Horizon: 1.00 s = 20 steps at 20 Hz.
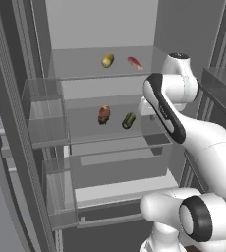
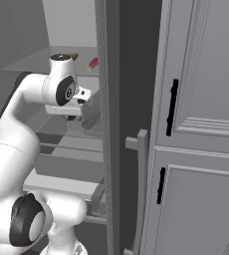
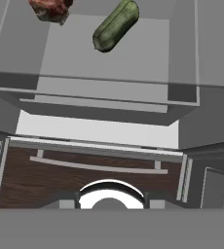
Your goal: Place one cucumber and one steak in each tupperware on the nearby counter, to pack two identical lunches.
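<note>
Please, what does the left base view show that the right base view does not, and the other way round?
Left base view adds: a dark green cucumber beside a brown-red steak on the middle glass shelf, and a yellow-green oval vegetable on the upper glass shelf. Right base view adds: grey panelled cabinet doors with black handles. Shared: the white robot arm and a flat red steak on the upper shelf.

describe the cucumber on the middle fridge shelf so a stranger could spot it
Look into the open fridge, at the middle glass shelf. Two items lie there: the cucumber is the right one, a dark green stubby cylinder, beside the reddish-brown steak.
</note>
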{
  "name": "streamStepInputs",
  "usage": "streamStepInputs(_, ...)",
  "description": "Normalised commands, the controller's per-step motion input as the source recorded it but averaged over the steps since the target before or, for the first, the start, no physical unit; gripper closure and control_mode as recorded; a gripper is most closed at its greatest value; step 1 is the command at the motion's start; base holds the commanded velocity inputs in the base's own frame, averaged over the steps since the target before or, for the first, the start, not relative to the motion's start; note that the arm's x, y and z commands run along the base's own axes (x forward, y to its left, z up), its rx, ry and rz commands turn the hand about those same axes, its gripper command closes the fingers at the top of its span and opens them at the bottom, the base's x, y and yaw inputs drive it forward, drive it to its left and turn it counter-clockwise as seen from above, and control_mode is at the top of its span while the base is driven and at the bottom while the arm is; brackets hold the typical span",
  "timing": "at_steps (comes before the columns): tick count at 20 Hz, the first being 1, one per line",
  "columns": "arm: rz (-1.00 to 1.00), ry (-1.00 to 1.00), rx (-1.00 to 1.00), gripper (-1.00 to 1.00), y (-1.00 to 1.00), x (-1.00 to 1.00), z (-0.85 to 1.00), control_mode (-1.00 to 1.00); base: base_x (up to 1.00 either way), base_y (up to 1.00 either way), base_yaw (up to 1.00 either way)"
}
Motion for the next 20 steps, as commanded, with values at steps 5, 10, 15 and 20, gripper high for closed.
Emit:
streamStepInputs(5,0.00,0.00,0.00,-1.00,0.00,0.00,-0.03,-1.00,0.00,0.00,0.00)
streamStepInputs(10,0.00,0.03,0.00,-1.00,0.00,0.00,0.00,-1.00,0.00,0.00,0.00)
streamStepInputs(15,0.00,-0.13,0.01,-1.00,0.00,-0.07,0.11,-1.00,0.00,0.00,0.00)
streamStepInputs(20,0.00,-0.40,0.01,-1.00,0.23,-0.01,0.97,-1.00,0.00,0.00,0.00)
